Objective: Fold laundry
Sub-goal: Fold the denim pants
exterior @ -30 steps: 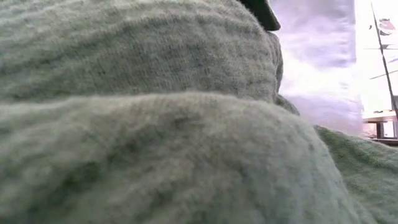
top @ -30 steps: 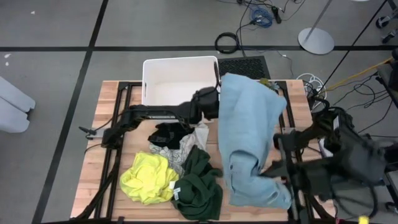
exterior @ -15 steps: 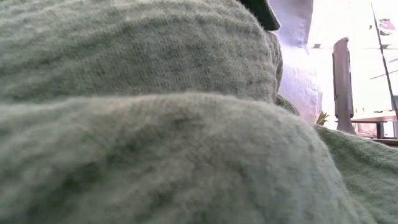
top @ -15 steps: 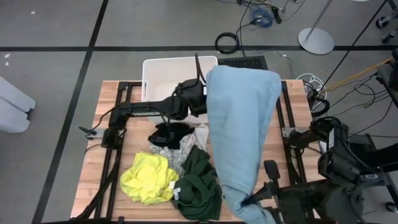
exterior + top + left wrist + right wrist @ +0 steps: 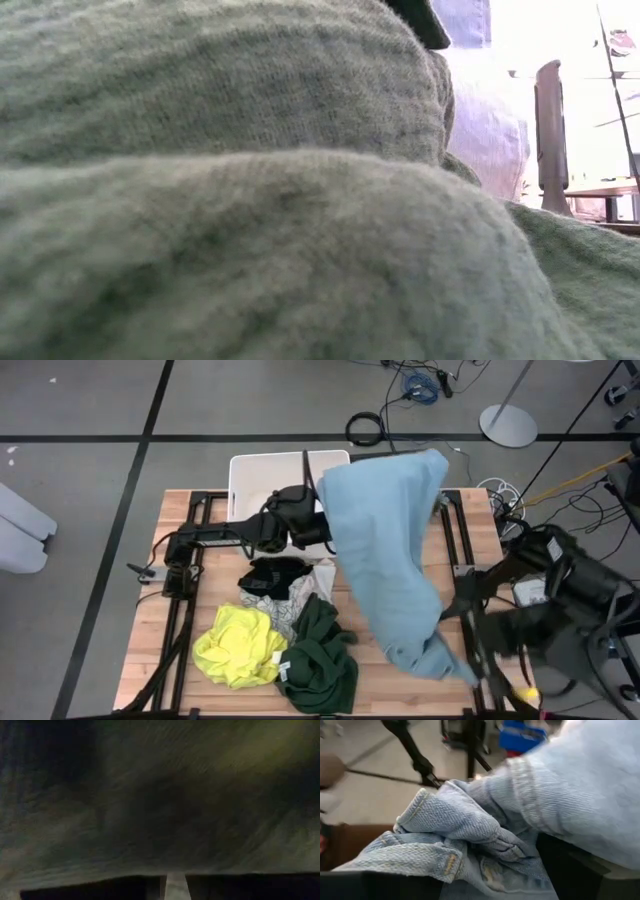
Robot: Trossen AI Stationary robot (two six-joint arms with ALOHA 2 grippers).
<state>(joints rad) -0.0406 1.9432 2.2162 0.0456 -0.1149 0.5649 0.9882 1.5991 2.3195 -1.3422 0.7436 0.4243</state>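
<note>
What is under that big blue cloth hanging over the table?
The light blue garment covers part of the wooden table and the left pincer gripping it. Whatever else lies beneath is hidden.

Grey floor (image 5: 80, 400) crossed by dark tape lines (image 5: 200, 438), coiled cables (image 5: 365, 428), round stand base (image 5: 507, 425), wooden worktop (image 5: 175, 510)

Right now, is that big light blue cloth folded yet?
No. The light blue garment hangs stretched from the left gripper near the white bin, its lower end between the right gripper's jaws above the table.

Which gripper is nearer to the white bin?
Left. The left gripper hangs right beside the white bin, under the light blue garment; the right gripper is far across the table.
</note>
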